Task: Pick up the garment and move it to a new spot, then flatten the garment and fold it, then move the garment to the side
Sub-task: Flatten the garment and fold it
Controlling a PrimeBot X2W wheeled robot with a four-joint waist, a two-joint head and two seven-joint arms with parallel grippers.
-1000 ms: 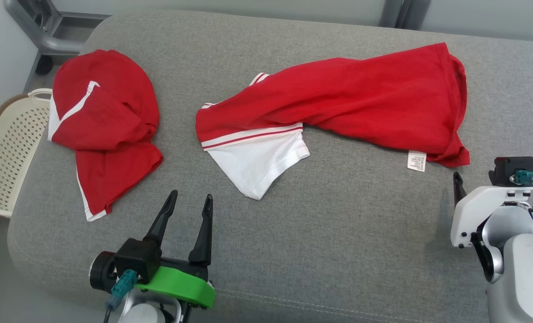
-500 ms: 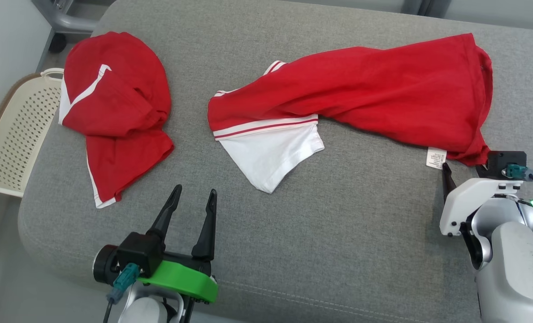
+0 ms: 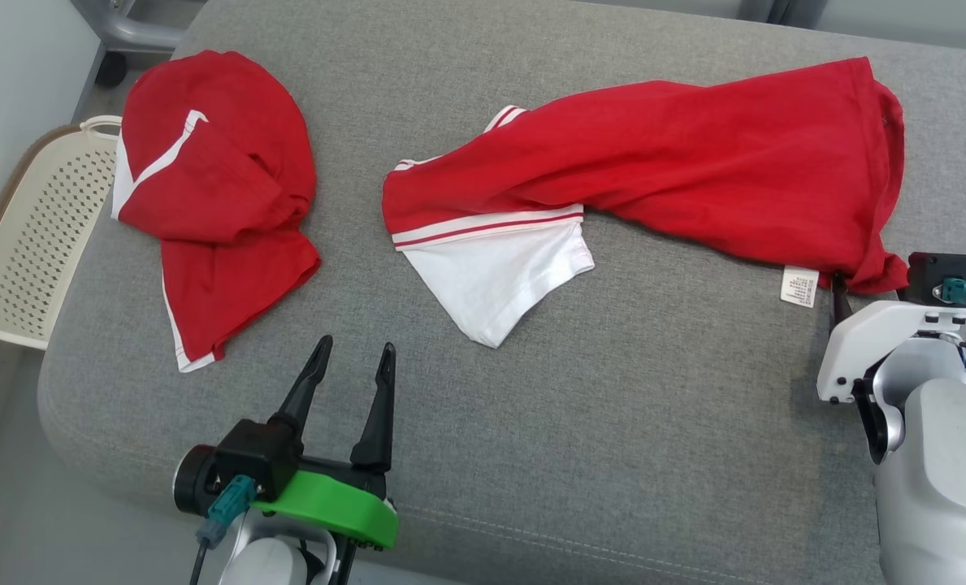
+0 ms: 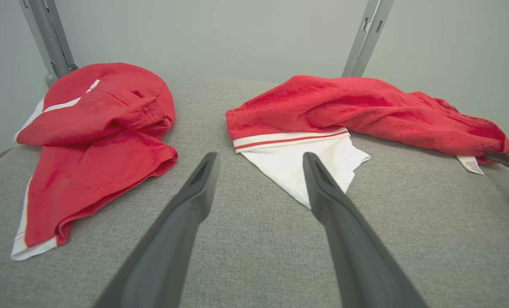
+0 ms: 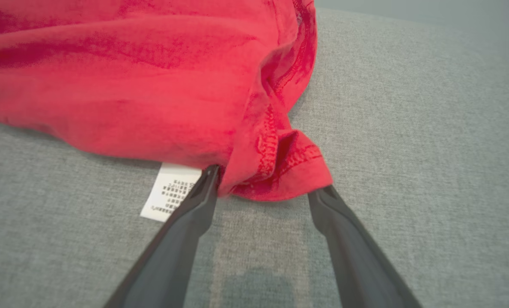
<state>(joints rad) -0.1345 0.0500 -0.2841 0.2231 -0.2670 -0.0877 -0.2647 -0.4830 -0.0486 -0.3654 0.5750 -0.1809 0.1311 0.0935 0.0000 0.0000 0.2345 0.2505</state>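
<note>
Shirt (image 3: 694, 162) corner is straddled by the open right end effector (image 5: 265, 182) — both layers should be pinched deep, label (image 5: 171, 192) avoided.

Grey cushion (image 3: 653, 390): bare strip lying open along near edge, between left gripper (image 3: 348, 366) and right gripper (image 5: 263, 179).
Long red garment (image 3: 694, 171) blocking far right half, its white sleeve (image 3: 499, 276) jutting toward near edge.
Crumpled red garment (image 3: 214, 203) occupying far left corner; bare channel running between both garments.
Basket (image 3: 19, 244) standing off cushion's left edge.
Right gripper's spread fingers flanking long red garment's hem corner.
</note>
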